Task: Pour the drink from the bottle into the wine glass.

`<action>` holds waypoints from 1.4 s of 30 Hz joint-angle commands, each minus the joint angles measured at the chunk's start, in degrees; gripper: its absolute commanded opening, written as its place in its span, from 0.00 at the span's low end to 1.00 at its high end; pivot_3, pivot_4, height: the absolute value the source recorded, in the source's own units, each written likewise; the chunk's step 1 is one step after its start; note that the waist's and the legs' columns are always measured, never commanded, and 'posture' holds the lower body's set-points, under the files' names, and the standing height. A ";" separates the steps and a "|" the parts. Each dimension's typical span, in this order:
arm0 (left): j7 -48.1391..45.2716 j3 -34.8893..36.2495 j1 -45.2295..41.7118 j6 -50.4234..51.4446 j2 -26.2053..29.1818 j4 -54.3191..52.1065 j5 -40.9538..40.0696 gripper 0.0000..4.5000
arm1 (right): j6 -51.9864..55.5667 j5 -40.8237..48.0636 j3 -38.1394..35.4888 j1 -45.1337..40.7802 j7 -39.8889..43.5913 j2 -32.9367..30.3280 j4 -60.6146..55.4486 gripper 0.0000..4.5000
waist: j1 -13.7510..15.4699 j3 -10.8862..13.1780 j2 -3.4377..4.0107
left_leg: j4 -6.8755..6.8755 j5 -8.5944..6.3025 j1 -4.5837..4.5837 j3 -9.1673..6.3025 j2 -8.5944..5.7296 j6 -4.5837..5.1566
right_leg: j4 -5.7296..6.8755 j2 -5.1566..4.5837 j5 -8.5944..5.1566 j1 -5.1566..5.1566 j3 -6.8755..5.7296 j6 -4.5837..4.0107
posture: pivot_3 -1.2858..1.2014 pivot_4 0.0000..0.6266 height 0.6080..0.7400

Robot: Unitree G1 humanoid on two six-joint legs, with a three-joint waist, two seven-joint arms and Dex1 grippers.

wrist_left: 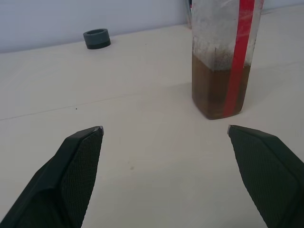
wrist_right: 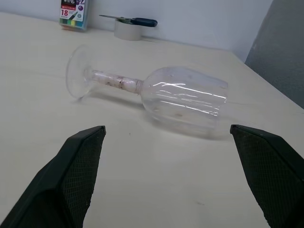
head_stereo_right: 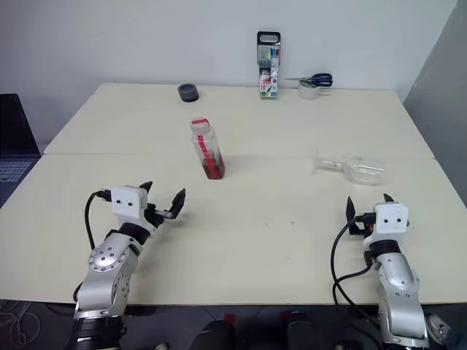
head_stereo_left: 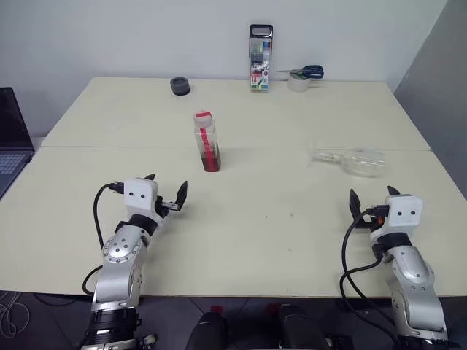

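Bottle (head_stereo_left: 206, 141) upright; wine glass (head_stereo_left: 357, 161) lies on its side.

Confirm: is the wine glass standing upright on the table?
No, the wine glass lies on its side on the table, its bowl and round foot both resting on the surface ahead of the open right gripper.

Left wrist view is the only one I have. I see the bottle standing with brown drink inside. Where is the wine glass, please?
Observer: The wine glass lies on its side, ahead of the right pincer.
Operator: Is the bottle closed?
Observer: Yes, the bottle has its red cap on.
Operator: Does the right pincer hold anything?
Observer: No, it is open and apart from the glass, like the left pincer.
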 commanded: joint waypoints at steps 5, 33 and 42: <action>-0.73 0.01 -0.18 -1.46 0.51 -1.65 0.04 0.99 | -1.74 0.68 -1.11 -0.27 0.08 0.12 -0.70 1.00 | 0.01 0.00 0.00 | 0.00 0.00 0.00 0.00 0.00 0.00 | 0.00 0.00 0.00 0.00 0.00 0.00 | 0.52 0.24 1.00; 2.70 -8.39 -12.78 3.44 -6.27 4.44 3.47 0.99 | 22.57 26.00 5.38 -5.71 29.12 -20.88 -18.60 1.00 | 0.07 0.02 -0.02 | 0.03 0.00 0.00 -0.08 -0.04 0.01 | -0.09 0.00 0.01 0.12 -0.07 0.02 | 0.52 0.24 1.00; 6.16 -8.95 -18.26 1.14 -8.65 9.76 5.76 0.99 | 23.15 26.30 5.11 -8.18 30.36 -21.83 -17.77 1.00 | 0.11 0.04 -0.06 | 0.03 0.00 0.00 -0.05 -0.04 0.00 | -0.10 0.00 0.02 0.11 -0.06 0.05 | 0.52 0.24 1.00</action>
